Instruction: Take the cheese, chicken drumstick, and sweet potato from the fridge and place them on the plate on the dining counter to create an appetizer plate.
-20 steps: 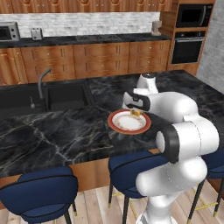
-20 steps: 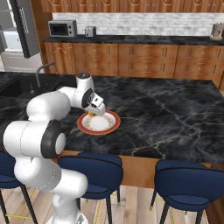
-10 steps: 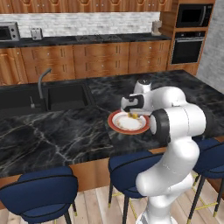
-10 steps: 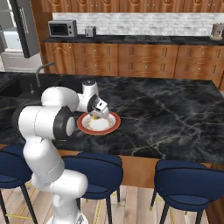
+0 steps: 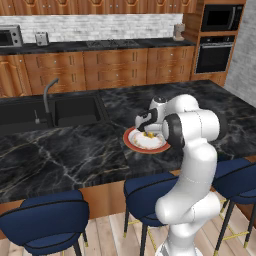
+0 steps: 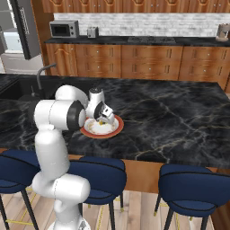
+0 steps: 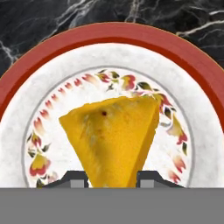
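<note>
In the hand view a yellow-orange wedge of cheese point(image 7: 113, 135) sits between my fingertips point(image 7: 72, 178), with my gripper point(image 7: 111, 177) shut on it. It hangs just above the white centre of the red-rimmed plate point(image 7: 109, 37). From the left base view, the gripper point(image 5: 148, 131) is low over the plate point(image 5: 131, 145) on the black marble dining counter point(image 5: 60, 155). In the right base view the gripper point(image 6: 104, 119) and plate point(image 6: 115, 130) stand near the counter's front. The chicken drumstick and sweet potato are out of view.
A sink point(image 5: 55, 111) with a faucet point(image 5: 47, 92) is set into the counter left of the plate. Blue stools point(image 5: 45, 222) point(image 6: 193, 186) line the near edge. The fridge point(image 6: 24, 27) stands open at the far left. Bare marble point(image 6: 175, 121) stretches to the right.
The hand has come down and slightly left over the plate with the cheese, and the elbow has swung in closer. The plate has not moved.
</note>
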Robot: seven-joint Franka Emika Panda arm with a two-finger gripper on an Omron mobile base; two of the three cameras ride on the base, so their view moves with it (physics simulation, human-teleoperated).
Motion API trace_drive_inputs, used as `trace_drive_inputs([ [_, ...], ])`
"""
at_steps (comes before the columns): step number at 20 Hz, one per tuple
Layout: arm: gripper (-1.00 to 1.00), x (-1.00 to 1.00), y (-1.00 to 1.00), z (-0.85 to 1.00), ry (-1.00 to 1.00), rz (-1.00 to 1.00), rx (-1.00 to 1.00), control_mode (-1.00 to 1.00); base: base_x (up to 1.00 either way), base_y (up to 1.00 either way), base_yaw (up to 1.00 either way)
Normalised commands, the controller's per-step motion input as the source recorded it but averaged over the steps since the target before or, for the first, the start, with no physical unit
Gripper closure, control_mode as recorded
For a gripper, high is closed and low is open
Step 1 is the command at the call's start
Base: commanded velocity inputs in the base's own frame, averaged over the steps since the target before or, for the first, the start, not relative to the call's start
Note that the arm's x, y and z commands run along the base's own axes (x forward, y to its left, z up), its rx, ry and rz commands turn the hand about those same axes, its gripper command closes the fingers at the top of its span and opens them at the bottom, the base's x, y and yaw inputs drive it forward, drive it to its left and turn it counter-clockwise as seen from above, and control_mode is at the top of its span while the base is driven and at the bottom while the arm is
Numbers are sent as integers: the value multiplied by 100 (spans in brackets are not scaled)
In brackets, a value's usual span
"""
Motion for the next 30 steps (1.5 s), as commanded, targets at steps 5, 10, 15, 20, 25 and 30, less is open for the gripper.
trace_drive_inputs([
  [5,100,41,0,-41,0,0,0,-100,0,0,0],
  [10,-100,7,0,-12,0,0,0,-100,0,0,0],
  [15,-100,-58,0,5,0,0,0,-100,0,0,0],
  [20,-100,-77,-6,45,0,0,0,-100,0,0,0],
  [25,-100,-86,-10,85,0,6,0,-100,0,0,0],
  [30,-100,-87,-3,94,3,11,0,-100,0,0,0],
])
